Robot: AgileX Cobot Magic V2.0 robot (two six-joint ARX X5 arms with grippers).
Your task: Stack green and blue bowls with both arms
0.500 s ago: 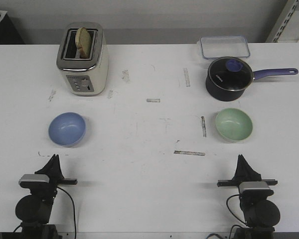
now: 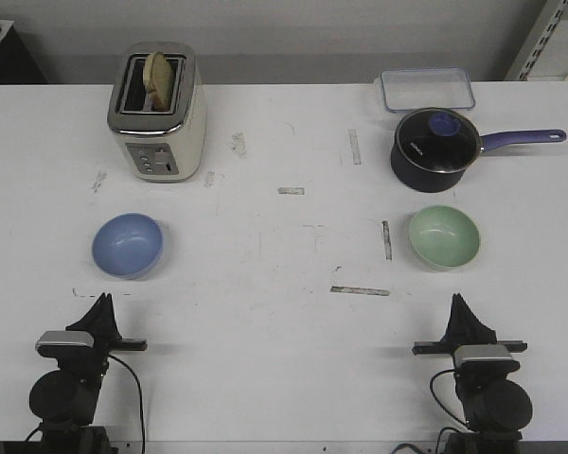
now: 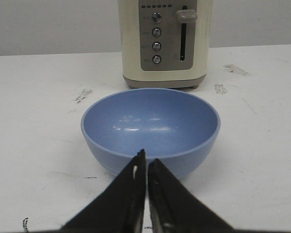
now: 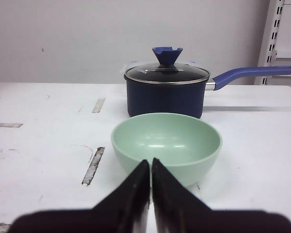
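Note:
The periwinkle blue bowl (image 2: 127, 245) stands upright and empty on the left of the white table; it also shows in the left wrist view (image 3: 150, 128). The pale green bowl (image 2: 444, 236) stands upright and empty on the right; it also shows in the right wrist view (image 4: 166, 143). My left gripper (image 2: 101, 305) (image 3: 146, 160) is shut and empty, near the table's front edge, short of the blue bowl. My right gripper (image 2: 457, 304) (image 4: 151, 164) is shut and empty, short of the green bowl. The two bowls are far apart.
A cream toaster (image 2: 157, 112) with a slice of bread stands behind the blue bowl. A dark navy lidded saucepan (image 2: 435, 148) with purple handle stands behind the green bowl. A clear plastic container (image 2: 427, 89) sits at the back right. Tape marks lie on the table's middle.

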